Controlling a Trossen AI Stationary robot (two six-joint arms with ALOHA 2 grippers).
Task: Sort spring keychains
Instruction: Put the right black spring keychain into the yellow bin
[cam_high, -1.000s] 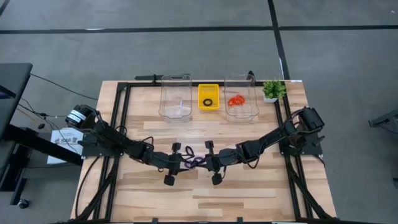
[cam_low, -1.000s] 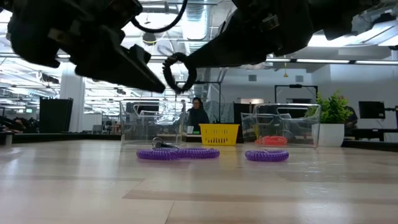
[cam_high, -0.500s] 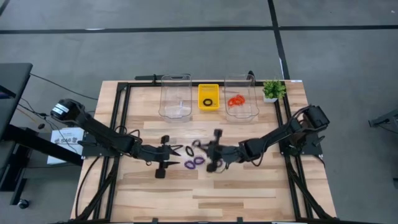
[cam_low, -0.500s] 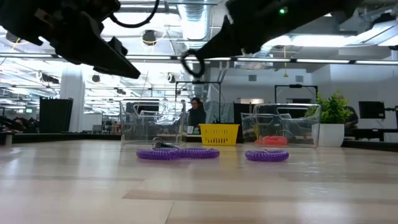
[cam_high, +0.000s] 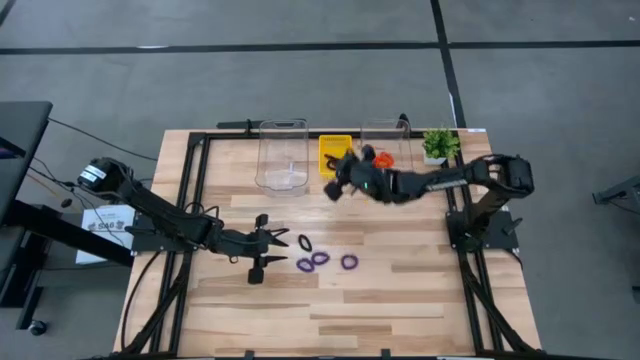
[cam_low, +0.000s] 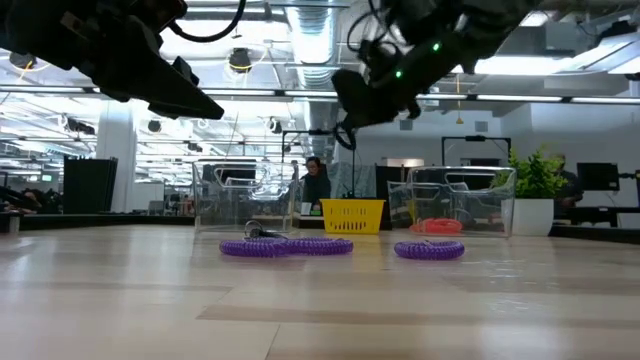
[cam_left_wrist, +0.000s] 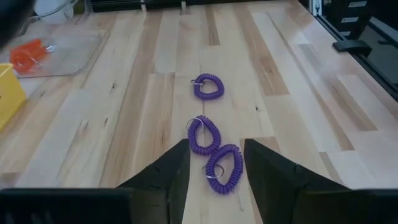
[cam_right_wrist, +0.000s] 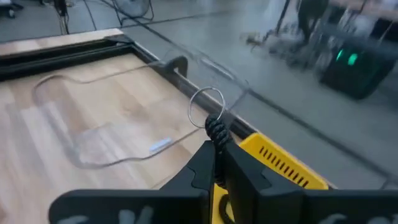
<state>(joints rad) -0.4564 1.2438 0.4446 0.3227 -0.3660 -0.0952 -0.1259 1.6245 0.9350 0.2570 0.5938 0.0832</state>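
Observation:
Three purple spring keychains lie flat on the table's middle; in the left wrist view they sit just ahead of my open left gripper, whose fingers stand on either side of the nearest one without touching it. A darker loop lies beside them. My right gripper hovers near the yellow tray, shut on a black spring keychain. Orange-red keychains lie in the right clear bin. My right gripper pinches the black keychain's coil between its two fingertips. The fingers slant down toward the table's far edge. The keychain's metal ring sticks out past the fingertips, and the whole keychain is lifted clear of the table.
A clear bin stands left of the yellow tray at the far edge. A small potted plant sits at the far right corner. Black frame rails run along the table's left, right and far sides. A person shows in the room beyond.
My right gripper has risen from the table's middle and swung toward the far edge with the black keychain, turning as it went, and now hovers by the yellow tray. My left gripper has drawn back toward the table's left edge. The purple keychains have stayed where they were.

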